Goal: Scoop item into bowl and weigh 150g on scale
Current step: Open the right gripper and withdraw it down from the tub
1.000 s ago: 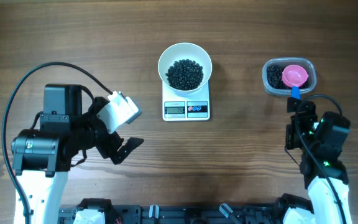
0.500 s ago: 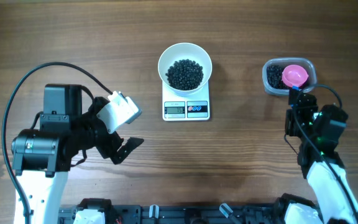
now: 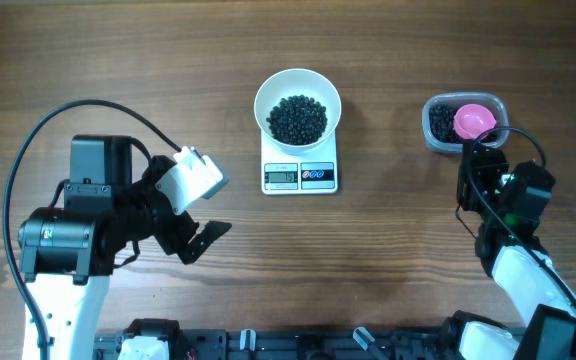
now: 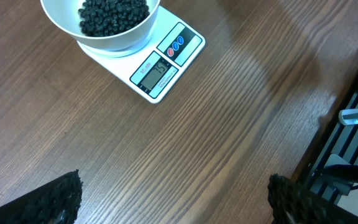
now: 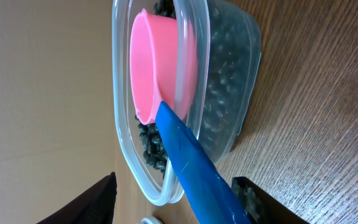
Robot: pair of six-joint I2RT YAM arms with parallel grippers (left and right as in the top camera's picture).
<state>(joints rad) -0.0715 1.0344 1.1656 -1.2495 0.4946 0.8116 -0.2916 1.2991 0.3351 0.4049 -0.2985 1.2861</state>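
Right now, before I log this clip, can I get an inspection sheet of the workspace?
Surface: wooden table, no spilled beads seen.
Job's things: white bowl of black beads on the scale; clear tub holds more beads and pink scoop, blue handle sticking out.
Clutter: nothing seen.
Grippers: left gripper open, empty; right gripper open, straddling the handle.
Cables: black cable loops over left arm; another at right.
Surroundings: black rail along near edge.

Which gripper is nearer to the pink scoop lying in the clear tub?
Right. The right gripper straddles the blue handle of the pink scoop in the clear tub; the left gripper sits far away, on the other side of the scale.
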